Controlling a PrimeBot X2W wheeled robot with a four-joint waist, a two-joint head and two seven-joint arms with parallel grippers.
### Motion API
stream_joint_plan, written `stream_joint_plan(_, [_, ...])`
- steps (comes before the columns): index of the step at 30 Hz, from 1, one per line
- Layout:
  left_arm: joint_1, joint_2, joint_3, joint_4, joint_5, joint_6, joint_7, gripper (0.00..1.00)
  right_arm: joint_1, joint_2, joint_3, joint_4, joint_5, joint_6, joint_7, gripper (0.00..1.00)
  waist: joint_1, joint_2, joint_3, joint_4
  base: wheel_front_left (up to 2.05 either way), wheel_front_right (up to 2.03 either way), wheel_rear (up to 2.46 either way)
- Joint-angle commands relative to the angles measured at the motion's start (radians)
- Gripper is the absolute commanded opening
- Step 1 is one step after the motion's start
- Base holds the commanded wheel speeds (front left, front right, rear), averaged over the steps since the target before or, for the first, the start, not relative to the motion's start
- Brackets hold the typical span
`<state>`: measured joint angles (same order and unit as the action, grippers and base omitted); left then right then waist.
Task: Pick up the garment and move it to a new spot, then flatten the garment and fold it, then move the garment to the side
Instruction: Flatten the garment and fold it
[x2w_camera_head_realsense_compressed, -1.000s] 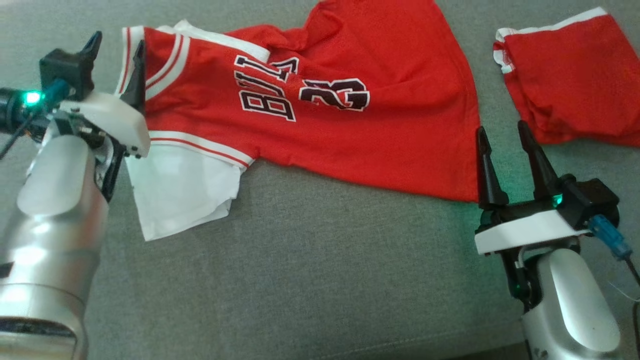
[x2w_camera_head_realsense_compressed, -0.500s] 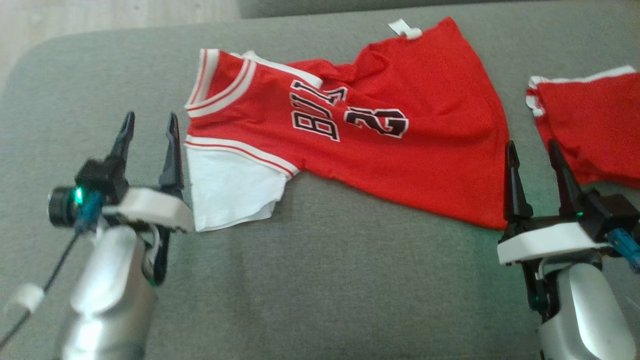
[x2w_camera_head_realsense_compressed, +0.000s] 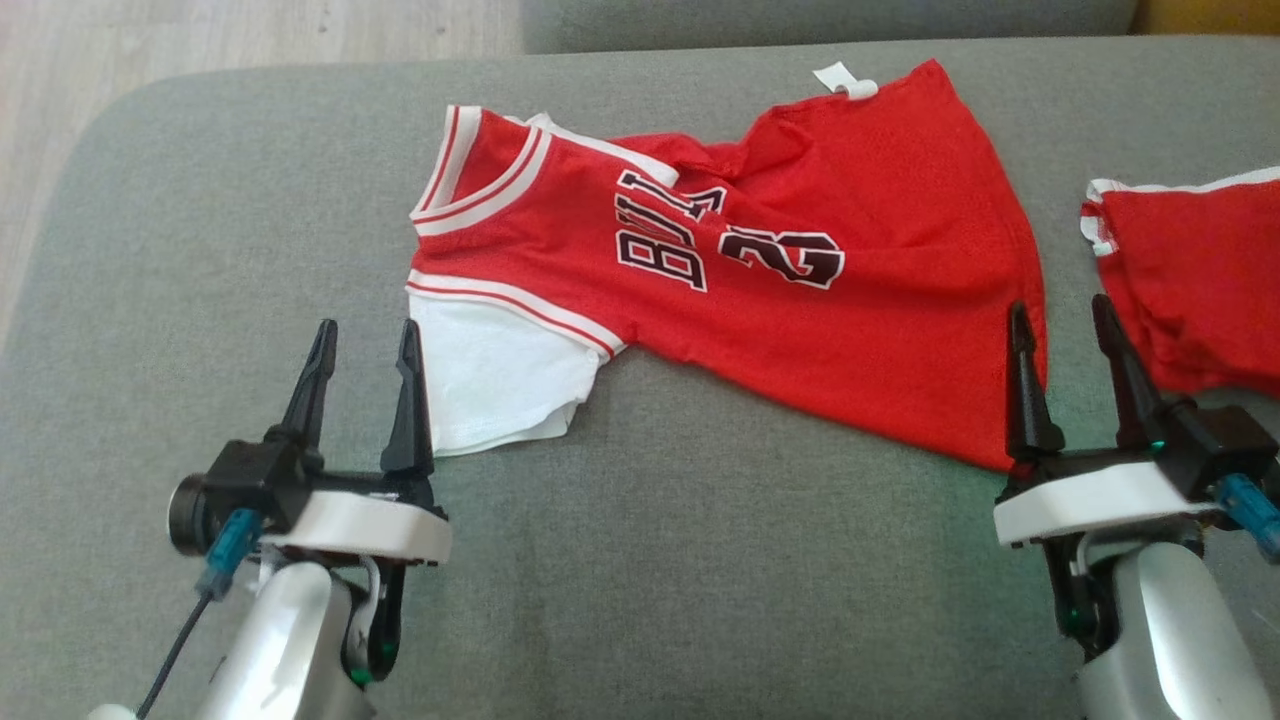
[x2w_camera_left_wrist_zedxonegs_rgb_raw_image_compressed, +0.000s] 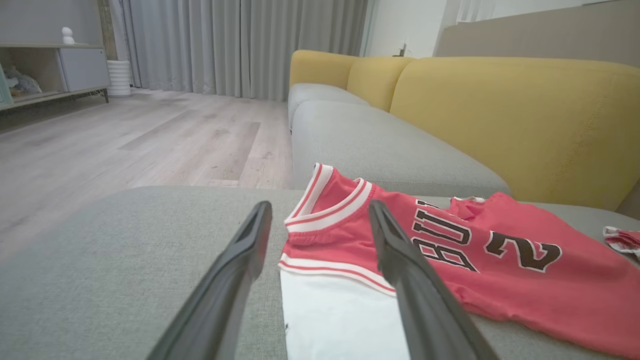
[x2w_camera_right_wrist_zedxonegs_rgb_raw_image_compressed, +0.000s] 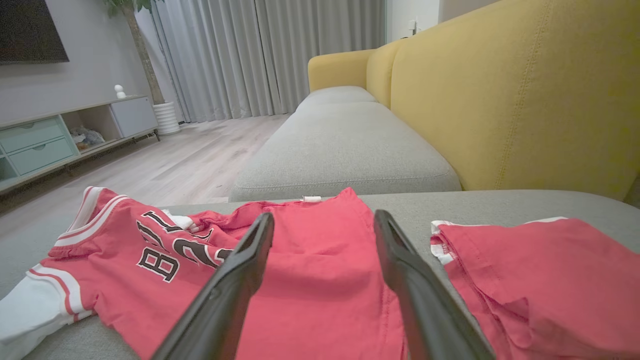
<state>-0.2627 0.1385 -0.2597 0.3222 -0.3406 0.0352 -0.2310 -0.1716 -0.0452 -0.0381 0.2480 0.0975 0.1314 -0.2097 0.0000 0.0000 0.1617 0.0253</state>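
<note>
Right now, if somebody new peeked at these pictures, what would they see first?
The bright red jersey, with 23 on it, spread over the grey cushion. Then the two open grippers: left gripper by its white sleeve, right gripper by its hem, beside another red garment.

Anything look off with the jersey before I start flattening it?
Yes. The red jersey lies askew on the grey sofa cushion, with a rumpled fold beside the lettering, and its white sleeve sticks out crumpled at the near left. The left gripper and right gripper are open, holding nothing.
</note>
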Motion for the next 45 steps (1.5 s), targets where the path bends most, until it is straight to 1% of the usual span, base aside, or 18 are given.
stream_joint_plan(1, [-0.033, 0.016, 0.029, -0.030, 0.000, 0.005, 0.004, 1.00, -0.016, -0.005, 0.026, -0.035, 0.009, -0.001, -0.003, 1.00, 0.0000, 0.0000, 0.006, -0.006, 0.00, 0.00, 0.00])
stream_joint_plan(7, [-0.024, 0.023, 0.007, 0.014, -0.009, 0.000, 0.079, 1.00, -0.019, -0.005, 0.031, -0.038, 0.018, -0.001, -0.008, 1.00, 0.0000, 0.0000, 0.029, -0.024, 0.00, 0.00, 0.00])
stream_joint_plan(12, [-0.034, 0.034, -0.005, 0.081, -0.010, -0.002, 0.124, 1.00, -0.023, -0.005, 0.037, -0.036, 0.024, -0.001, -0.013, 1.00, 0.0000, 0.0000, 0.052, -0.036, 0.00, 0.00, 0.00])
stream_joint_plan(17, [-0.055, 0.040, -0.003, 0.155, -0.008, 0.026, 0.166, 1.00, -0.031, -0.005, 0.039, -0.036, 0.025, -0.001, -0.017, 1.00, 0.0000, 0.0000, 0.075, -0.049, 0.00, 0.00, 0.00])
stream_joint_plan(21, [-0.070, 0.040, -0.011, 0.214, -0.013, 0.024, 0.201, 1.00, -0.035, -0.005, 0.037, -0.034, 0.026, -0.001, -0.020, 1.00, 0.0000, 0.0000, 0.089, -0.057, 0.00, 0.00, 0.00])
stream_joint_plan(25, [-0.079, 0.040, -0.011, 0.239, -0.017, 0.029, 0.207, 1.00, -0.038, -0.005, 0.036, -0.032, 0.027, -0.001, -0.023, 1.00, 0.0000, 0.0000, 0.096, -0.061, 0.00, 0.00, 0.00])
stream_joint_plan(27, [-0.084, 0.041, -0.014, 0.257, -0.022, 0.023, 0.218, 1.00, -0.039, -0.005, 0.035, -0.030, 0.028, -0.001, -0.025, 1.00, 0.0000, 0.0000, 0.099, -0.063, 0.00, 0.00, 0.00])
stream_joint_plan(28, [-0.087, 0.042, -0.016, 0.266, -0.024, 0.018, 0.224, 0.91, -0.040, -0.005, 0.035, -0.029, 0.028, -0.001, -0.025, 1.00, 0.0000, 0.0000, 0.099, -0.064, 0.00, 0.00, 0.00])
stream_joint_plan(29, [-0.089, 0.043, -0.021, 0.273, -0.024, 0.013, 0.229, 0.20, -0.041, -0.005, 0.035, -0.027, 0.028, -0.001, -0.026, 1.00, 0.0000, 0.0000, 0.099, -0.065, 0.00, 0.00, 0.00])
stream_joint_plan(30, [-0.091, 0.044, -0.023, 0.276, -0.025, 0.008, 0.228, 0.00, -0.041, -0.005, 0.036, -0.024, 0.028, -0.001, -0.027, 1.00, 0.0000, 0.0000, 0.098, -0.066, 0.00, 0.00, 0.00])
stream_joint_plan(33, [-0.095, 0.045, -0.021, 0.270, -0.028, 0.005, 0.200, 0.00, -0.037, -0.005, 0.037, -0.010, 0.026, -0.001, -0.026, 1.00, 0.0000, 0.0000, 0.087, -0.068, 0.00, 0.00, 0.00])
stream_joint_plan(36, [-0.095, 0.044, -0.010, 0.244, -0.031, 0.013, 0.140, 0.00, -0.020, -0.005, 0.041, 0.015, 0.023, -0.001, -0.010, 1.00, 0.0000, 0.0000, 0.066, -0.070, 0.00, 0.00, 0.00])
stream_joint_plan(41, [-0.089, 0.040, 0.008, 0.175, -0.032, 0.019, 0.029, 0.00, 0.019, -0.005, 0.057, 0.053, 0.029, -0.001, 0.014, 1.00, 0.0000, 0.0000, 0.032, -0.065, 0.00, 0.00, 0.00])
stream_joint_plan(45, [-0.082, 0.036, 0.019, 0.105, -0.025, 0.025, -0.011, 0.00, 0.043, -0.005, 0.059, 0.076, 0.029, -0.001, 0.026, 1.00, 0.0000, 0.0000, 0.021, -0.053, 0.00, 0.00, 0.00])
